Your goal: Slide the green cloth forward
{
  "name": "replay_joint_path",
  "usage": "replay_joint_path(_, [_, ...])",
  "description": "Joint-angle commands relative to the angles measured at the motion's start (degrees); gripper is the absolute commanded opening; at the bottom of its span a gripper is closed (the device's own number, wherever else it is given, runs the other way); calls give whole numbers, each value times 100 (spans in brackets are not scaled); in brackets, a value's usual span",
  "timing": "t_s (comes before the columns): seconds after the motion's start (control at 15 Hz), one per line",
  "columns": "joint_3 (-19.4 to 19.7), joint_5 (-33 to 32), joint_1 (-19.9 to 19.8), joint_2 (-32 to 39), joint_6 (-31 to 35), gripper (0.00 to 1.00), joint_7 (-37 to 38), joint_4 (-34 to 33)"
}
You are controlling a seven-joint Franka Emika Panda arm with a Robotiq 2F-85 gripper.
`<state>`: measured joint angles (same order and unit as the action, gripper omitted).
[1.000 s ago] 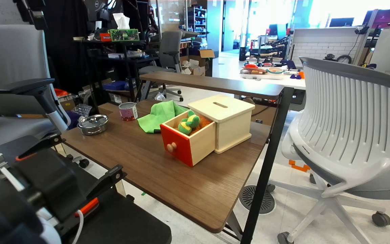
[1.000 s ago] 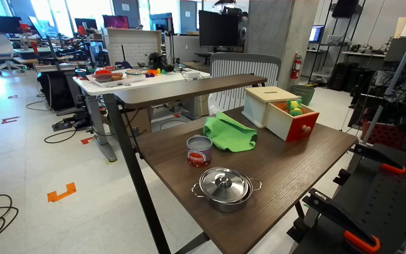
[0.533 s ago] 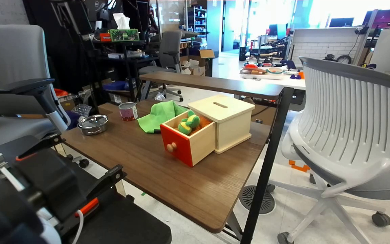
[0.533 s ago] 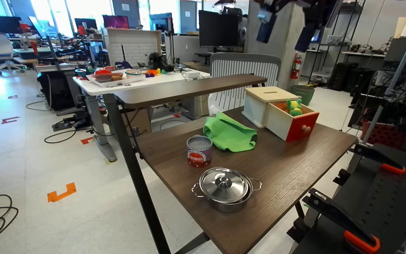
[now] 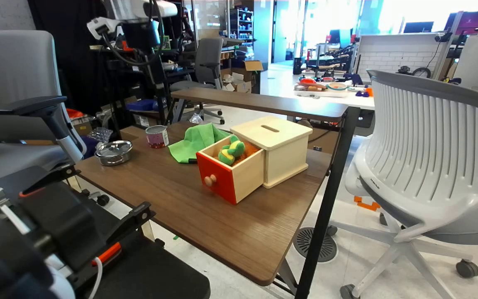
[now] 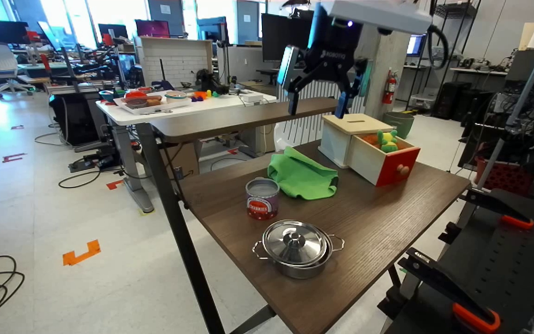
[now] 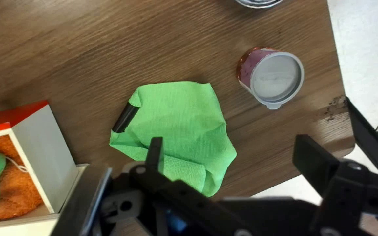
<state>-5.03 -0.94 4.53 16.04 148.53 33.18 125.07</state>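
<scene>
Hand (image 6: 316, 111) lowered, cloth (image 7: 182, 121) part-hidden in wrist view

Reads as matt, finely textured fabric on the green cloth (image 7: 182, 118), with a smooth, slightly glossy tag (image 7: 125, 118). Shows polished, mirror-bright metal on the lidded pot (image 6: 297, 253); smooth plastic on the can lid (image 7: 276, 77). Presents low-sheen wood grain across the table top (image 6: 364, 241), smooth pale wood on the box (image 5: 286, 162), smooth paint on the red drawer front (image 5: 224, 176), fuzzy plush on the toy (image 5: 231, 151).
</scene>
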Motion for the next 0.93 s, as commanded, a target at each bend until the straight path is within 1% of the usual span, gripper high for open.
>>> replay_joint_path(0.0, [418,-52,312,1081,-14,100,178,-1102])
replay_joint_path(0.2, [594,140,315,1717,-117,100,-32,-1790])
replay_joint_path(0.4, [718,196,280,2223,-20,100,-120,-2345])
replay_joint_path(0.6, [793,198,261,2568,-53,100,-258,-2710])
replay_joint_path(0.87, [818,268,203,2957,-71,100,-446,-3026])
